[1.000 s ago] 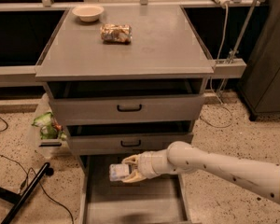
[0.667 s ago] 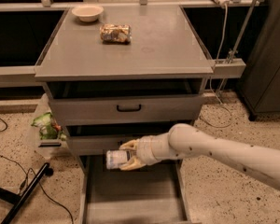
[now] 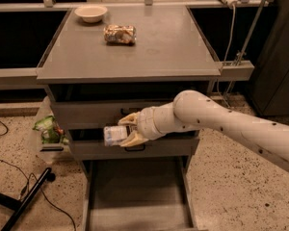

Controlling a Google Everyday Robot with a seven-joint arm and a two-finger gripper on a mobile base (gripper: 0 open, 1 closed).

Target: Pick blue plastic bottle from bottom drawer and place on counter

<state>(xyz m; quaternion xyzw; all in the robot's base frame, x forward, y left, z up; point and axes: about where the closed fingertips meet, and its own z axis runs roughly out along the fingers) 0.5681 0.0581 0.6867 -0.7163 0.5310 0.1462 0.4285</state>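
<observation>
My gripper [image 3: 125, 129] is shut on the blue plastic bottle [image 3: 114, 134], a small see-through bottle with a pale blue-white label, held sideways. It hangs in front of the two closed drawers, above the open bottom drawer [image 3: 135, 196], whose floor is bare. The white arm [image 3: 221, 121] reaches in from the right. The counter [image 3: 159, 47] is the grey top above the gripper.
A shiny foil snack packet [image 3: 119, 33] and a pale bowl [image 3: 91, 12] sit at the counter's back left. The upper closed drawer [image 3: 86, 113] has a black handle beside the bottle. A green packet [image 3: 48, 129] and cables lie on the floor at left.
The gripper has risen with the bottle from just above the bottom drawer to the level of the closed drawers, moving a little left.
</observation>
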